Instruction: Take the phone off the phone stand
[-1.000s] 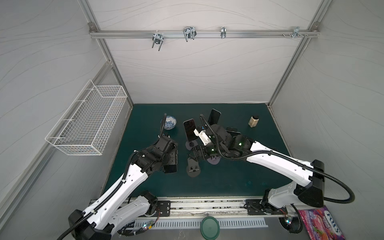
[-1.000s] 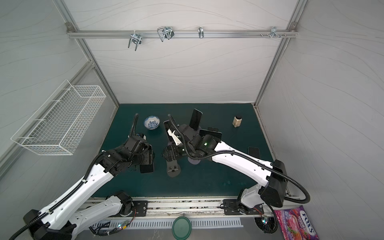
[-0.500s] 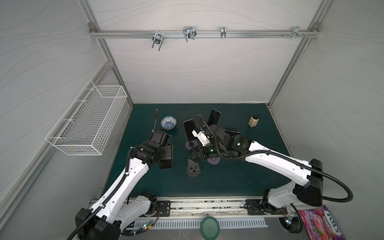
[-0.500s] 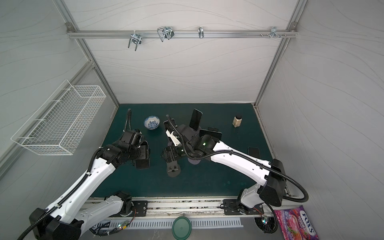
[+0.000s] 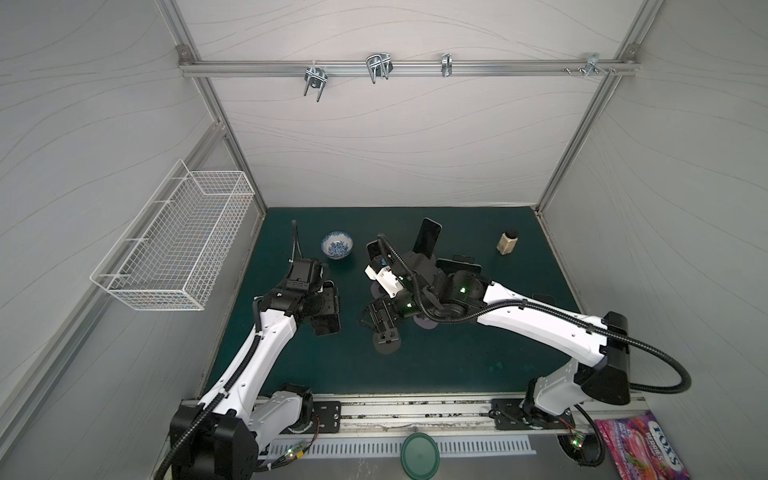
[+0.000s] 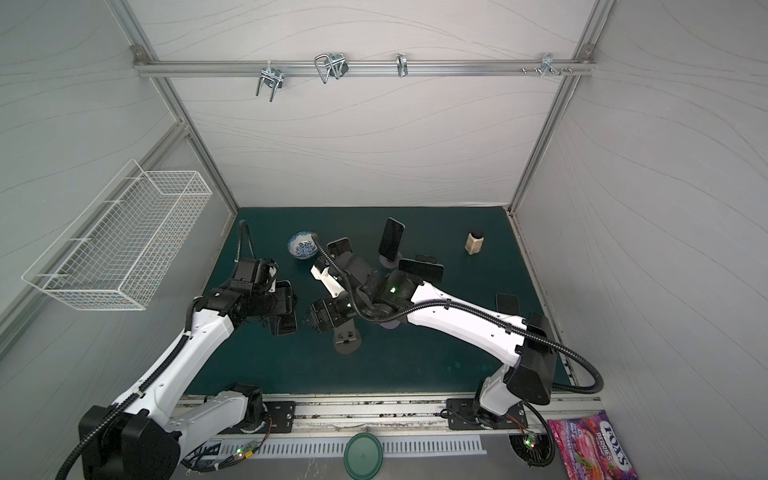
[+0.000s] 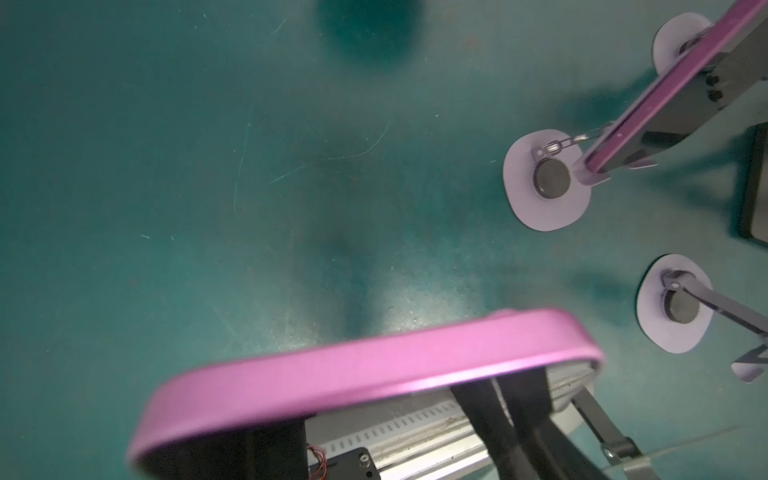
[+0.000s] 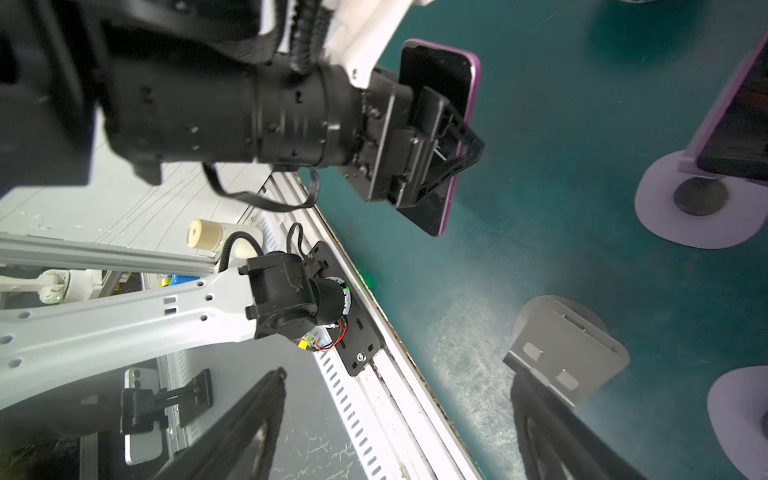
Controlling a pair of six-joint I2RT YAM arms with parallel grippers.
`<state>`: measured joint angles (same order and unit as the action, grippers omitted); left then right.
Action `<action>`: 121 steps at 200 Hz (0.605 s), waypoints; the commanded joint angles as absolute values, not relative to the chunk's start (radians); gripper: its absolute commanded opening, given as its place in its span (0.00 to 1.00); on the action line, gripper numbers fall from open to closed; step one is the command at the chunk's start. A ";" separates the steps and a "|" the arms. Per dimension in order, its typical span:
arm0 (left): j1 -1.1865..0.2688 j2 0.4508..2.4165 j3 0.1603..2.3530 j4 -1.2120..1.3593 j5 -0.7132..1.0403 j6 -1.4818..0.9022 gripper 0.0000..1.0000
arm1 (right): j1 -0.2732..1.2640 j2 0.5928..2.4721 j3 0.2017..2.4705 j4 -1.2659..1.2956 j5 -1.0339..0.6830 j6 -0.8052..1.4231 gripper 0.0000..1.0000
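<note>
White panelled walls box in a dark green worktop (image 5: 457, 365), and there's your phone (image 5: 327, 323), purple-edged with a dark screen, off the phone stand (image 5: 386, 338) and out to its left in both top views. Your left hand (image 5: 328, 303) is clamped across the phone's middle. Look at the right wrist view: black fingers (image 8: 471, 143) pinch it front and back, and the phone (image 8: 440, 70) stands on end, a little tilted. Whether its lower corner touches the worktop, you can't tell from here. In the left wrist view the purple rim (image 7: 365, 365) sweeps across, blurred. The phone stand (image 8: 565, 345) sits empty, grey back plate up on its round base. Your right hand (image 5: 376, 322) hangs right over it with its fingers (image 8: 257, 415) spread wide and nothing between them; the other finger is just beside the plate. Behind that arm a propped phone (image 5: 428, 239) leans upright on a stand of its own, with a blue-and-white bowl (image 5: 337, 245) off to its left and a small jar (image 5: 507, 243) well apart to the right. A flat phone (image 6: 508, 303) lies near the worktop's right edge. On the left wall hangs a wire basket (image 5: 174, 241), and down past the front rail there's a green lid (image 5: 419, 457) and a sweets bag (image 5: 640, 449).
</note>
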<state>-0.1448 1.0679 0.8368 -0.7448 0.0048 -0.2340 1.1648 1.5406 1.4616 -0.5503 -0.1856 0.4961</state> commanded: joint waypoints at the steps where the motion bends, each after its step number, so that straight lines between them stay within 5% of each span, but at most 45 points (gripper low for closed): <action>1: -0.117 1.084 0.851 -0.672 0.060 -0.194 0.57 | 1.177 1.550 1.486 -0.538 -0.200 0.479 0.86; 121: 0.001 1.281 0.901 -0.667 0.142 -0.087 0.56 | 1.179 1.518 1.459 -0.533 -0.188 0.477 0.86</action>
